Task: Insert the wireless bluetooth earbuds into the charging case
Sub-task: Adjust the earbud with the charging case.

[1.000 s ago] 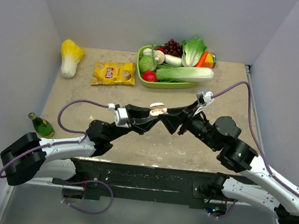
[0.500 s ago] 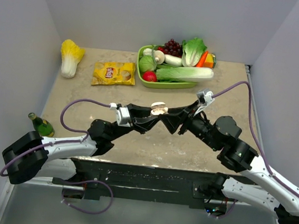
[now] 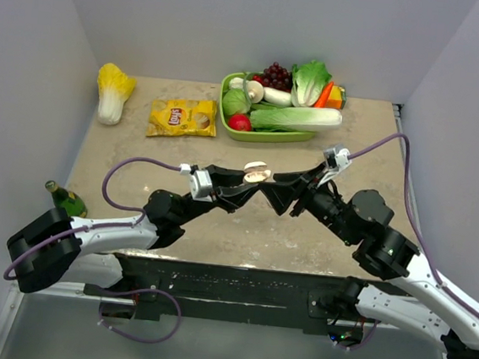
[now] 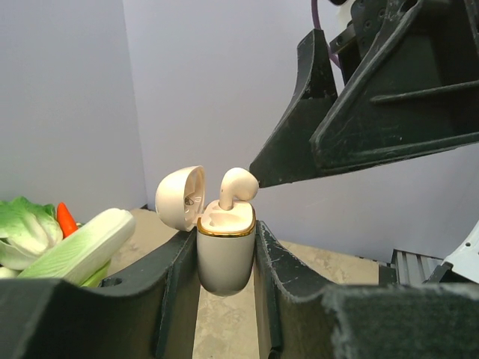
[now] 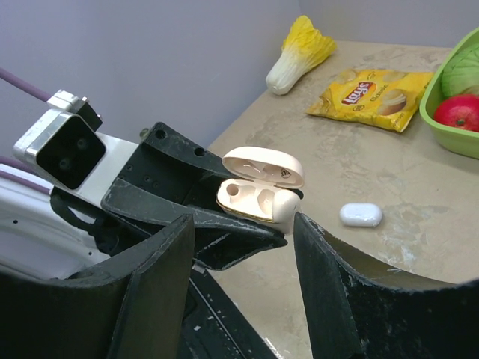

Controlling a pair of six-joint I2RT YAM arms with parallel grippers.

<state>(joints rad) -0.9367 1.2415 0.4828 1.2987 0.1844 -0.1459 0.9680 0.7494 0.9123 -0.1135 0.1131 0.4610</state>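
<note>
While the charging case [image 4: 224, 258] was pinched between the fingers of the left hand [image 4: 224, 233], lid swung back, it was held above the middle of the worktop [image 3: 123, 151]. 1 earbud [image 4: 238, 185] was seen standing half out of its socket. The right hand [image 5: 243, 223] was seen spread, 1 tip just beside the earbud; the green tray [image 3: 282, 137] lay well apart.
</note>
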